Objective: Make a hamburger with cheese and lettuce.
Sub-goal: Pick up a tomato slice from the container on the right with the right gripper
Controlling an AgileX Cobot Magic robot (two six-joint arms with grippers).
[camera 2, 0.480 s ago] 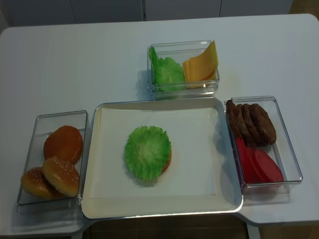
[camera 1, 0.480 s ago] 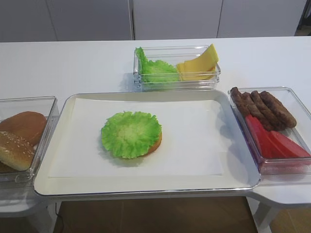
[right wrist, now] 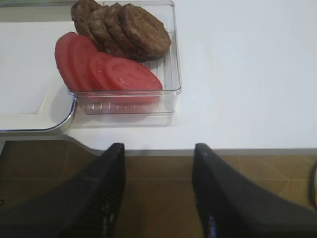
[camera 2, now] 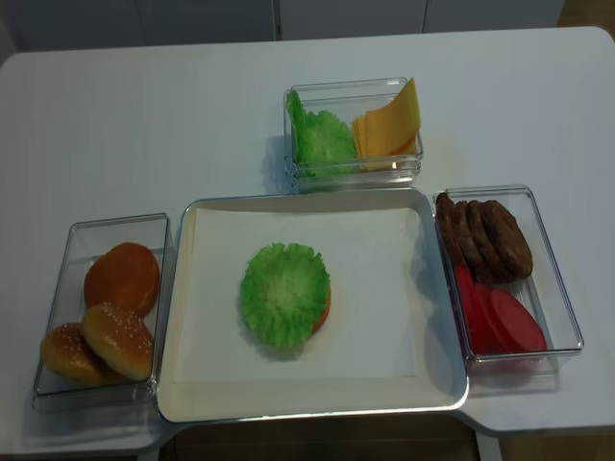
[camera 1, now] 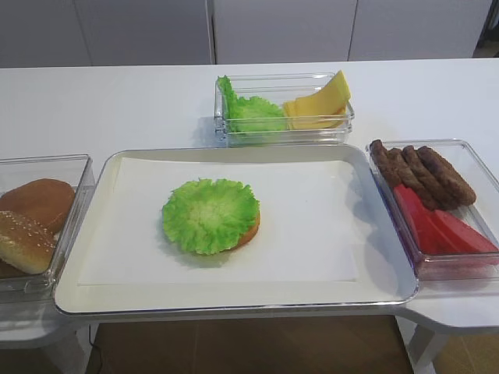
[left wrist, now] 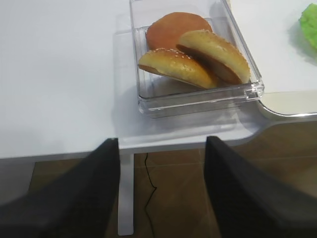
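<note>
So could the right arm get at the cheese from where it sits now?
Probably yes. The right gripper hangs open off the table's near edge, and the cheese leans uncovered in the open-topped far container, with nothing standing between.

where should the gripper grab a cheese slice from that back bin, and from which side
Grip the raised upper corner of the cheese, coming from above. The slices lean tilted, their pointed tips rising over the clear bin's rim, so a thin edge is free there; lower down the bin walls block the fingers.

Lettuce-topped hamburger (camera 1: 211,216) mid-tray (cheese (camera 1: 320,103) upright in its box)
</note>
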